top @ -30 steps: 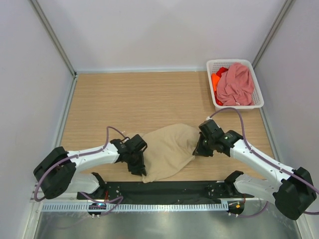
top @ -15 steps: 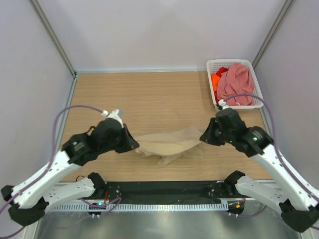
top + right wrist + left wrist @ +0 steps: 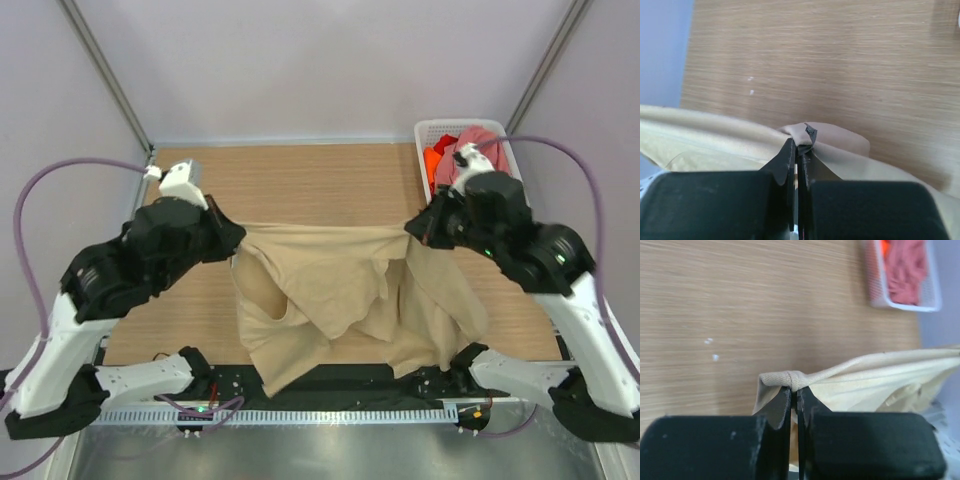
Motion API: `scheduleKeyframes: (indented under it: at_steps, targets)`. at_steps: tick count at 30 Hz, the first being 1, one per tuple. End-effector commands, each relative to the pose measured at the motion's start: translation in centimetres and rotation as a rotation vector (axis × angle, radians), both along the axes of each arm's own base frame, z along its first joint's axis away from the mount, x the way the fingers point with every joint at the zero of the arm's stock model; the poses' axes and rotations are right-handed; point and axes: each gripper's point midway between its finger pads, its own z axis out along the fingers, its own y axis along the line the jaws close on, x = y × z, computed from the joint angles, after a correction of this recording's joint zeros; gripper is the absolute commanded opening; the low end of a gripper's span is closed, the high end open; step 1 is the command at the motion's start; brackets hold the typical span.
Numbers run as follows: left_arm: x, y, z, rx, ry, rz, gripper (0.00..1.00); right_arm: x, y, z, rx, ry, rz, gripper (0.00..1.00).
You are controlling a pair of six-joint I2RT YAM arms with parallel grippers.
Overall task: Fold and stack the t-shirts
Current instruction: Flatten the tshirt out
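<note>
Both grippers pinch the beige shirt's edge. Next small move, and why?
Probably lower both grippers while drawing them toward the far side. The left gripper and right gripper are shut on the top edge of the beige shirt, taut between them, while the rest hangs crumpled toward the near edge of the table; this should flatten it.

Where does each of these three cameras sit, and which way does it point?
Top external: fixed above and behind the robot, looking down at the table; the left arm and right arm show, holding the beige t-shirt stretched between them.
Left wrist: on the left arm, looking down past the left gripper at table and basket.
Right wrist: on the right arm, looking down past the right gripper at the table.
Shared: both wrist views show the beige t-shirt pinched in a shut gripper.
</note>
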Motion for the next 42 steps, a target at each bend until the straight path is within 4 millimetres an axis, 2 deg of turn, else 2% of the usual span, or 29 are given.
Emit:
scheduleKeyframes:
  at_steps: [1, 4, 5, 6, 10, 14, 15, 16, 19, 20, 21, 22, 23, 24, 25, 26, 27, 28, 29, 30, 31, 32, 33, 34, 35, 37, 38, 40, 42]
  targets:
    - [3.7, 3.2, -1.4, 0.258, -0.017, 0.209, 0.00, 5.8, 1.6, -0.6, -0.134, -0.047, -0.029, 0.01]
    - [6.7, 3.7, -2.7, 0.298, 0.041, 0.292, 0.00, 10.0, 3.8, -1.9, -0.172, -0.031, -0.014, 0.01]
    - [7.5, 3.8, -3.2, 0.308, 0.060, 0.306, 0.00, 11.5, 3.4, -1.6, -0.159, -0.033, -0.036, 0.01]
    - [8.1, 4.2, -3.2, 0.307, 0.066, 0.327, 0.00, 12.8, 4.6, -2.8, -0.144, 0.008, -0.001, 0.01]
    - [10.3, 7.9, -3.4, 0.347, 0.094, 0.460, 0.00, 15.8, 4.9, -3.1, -0.137, 0.018, 0.008, 0.01]
    - [12.1, 8.5, -5.0, 0.351, 0.101, 0.475, 0.00, 18.2, 5.7, -3.8, -0.139, 0.012, 0.053, 0.01]
    - [12.6, 8.5, -5.1, 0.346, 0.080, 0.479, 0.00, 19.6, 5.7, -3.5, -0.129, -0.031, 0.036, 0.01]
    - [13.1, 8.9, -5.5, 0.352, 0.072, 0.496, 0.00, 21.0, 5.9, -4.8, -0.133, -0.021, 0.033, 0.01]
    - [15.5, 10.2, -6.7, 0.370, 0.062, 0.561, 0.00, 25.8, 6.5, -5.8, -0.094, -0.082, 0.017, 0.01]
    - [16.6, 11.6, -7.2, 0.372, 0.074, 0.605, 0.01, 28.4, 7.5, -8.3, -0.097, -0.054, 0.029, 0.02]
    - [17.7, 11.8, -7.5, 0.361, 0.074, 0.612, 0.03, 29.9, 7.5, -9.3, -0.108, -0.045, 0.027, 0.09]
    - [19.5, 11.9, -9.5, 0.386, 0.123, 0.613, 0.08, 32.0, 7.1, -6.7, -0.090, -0.098, 0.002, 0.14]
    - [20.6, 12.5, -10.3, 0.392, 0.152, 0.624, 0.16, 33.5, 7.1, -7.8, -0.100, -0.070, -0.007, 0.19]
    - [22.1, 13.8, -8.9, 0.378, 0.136, 0.662, 0.20, 34.4, 6.6, -13.5, -0.156, 0.087, -0.019, 0.30]
    - [22.4, 14.6, -10.0, 0.424, 0.203, 0.677, 0.28, 36.1, 5.9, -10.2, -0.120, 0.030, -0.069, 0.39]
    - [23.9, 15.0, -12.1, 0.472, 0.274, 0.682, 0.52, 36.6, 5.0, -10.9, -0.129, 0.063, -0.109, 0.46]
    - [24.3, 15.5, -12.0, 0.490, 0.308, 0.695, 0.63, 36.1, 4.4, -13.9, -0.146, 0.168, -0.120, 0.53]
    - [25.0, 15.6, -10.0, 0.480, 0.282, 0.719, 0.74, 36.0, 4.3, -13.3, -0.128, 0.169, -0.122, 0.56]
    - [24.6, 15.5, -11.2, 0.509, 0.342, 0.702, 0.86, 35.1, 4.1, -15.2, -0.141, 0.228, -0.106, 0.58]
    - [24.5, 15.3, -11.2, 0.501, 0.355, 0.685, 0.87, 34.0, 4.2, -12.6, -0.122, 0.191, -0.092, 0.59]
    - [23.8, 14.9, -12.4, 0.501, 0.396, 0.654, 0.88, 33.0, 4.3, -12.8, -0.125, 0.203, -0.079, 0.59]
    - [23.3, 14.7, -13.3, 0.495, 0.421, 0.638, 0.91, 30.8, 3.9, -16.2, -0.161, 0.298, -0.064, 0.59]
    - [22.2, 14.5, -13.1, 0.478, 0.422, 0.624, 0.91, 29.2, 4.2, -13.7, -0.151, 0.247, -0.045, 0.59]
    - [21.2, 14.3, -13.9, 0.468, 0.444, 0.613, 0.90, 27.7, 4.3, -13.6, -0.168, 0.249, -0.029, 0.59]
    - [19.3, 13.6, -15.3, 0.430, 0.484, 0.579, 0.89, 25.2, 4.9, -15.8, -0.221, 0.303, 0.017, 0.59]
    - [17.2, 12.8, -16.9, 0.380, 0.516, 0.532, 0.85, 20.9, 5.0, -16.0, -0.272, 0.321, 0.073, 0.59]
    - [15.0, 12.1, -19.7, 0.356, 0.600, 0.503, 0.82, 19.3, 5.2, -16.4, -0.297, 0.330, 0.098, 0.59]
    - [12.7, 11.5, -19.5, 0.285, 0.589, 0.491, 0.79, 15.8, 6.3, -17.1, -0.331, 0.349, 0.158, 0.57]
    - [9.6, 10.9, -22.1, 0.233, 0.675, 0.496, 0.75, 12.1, 5.7, -18.8, -0.341, 0.397, 0.173, 0.53]
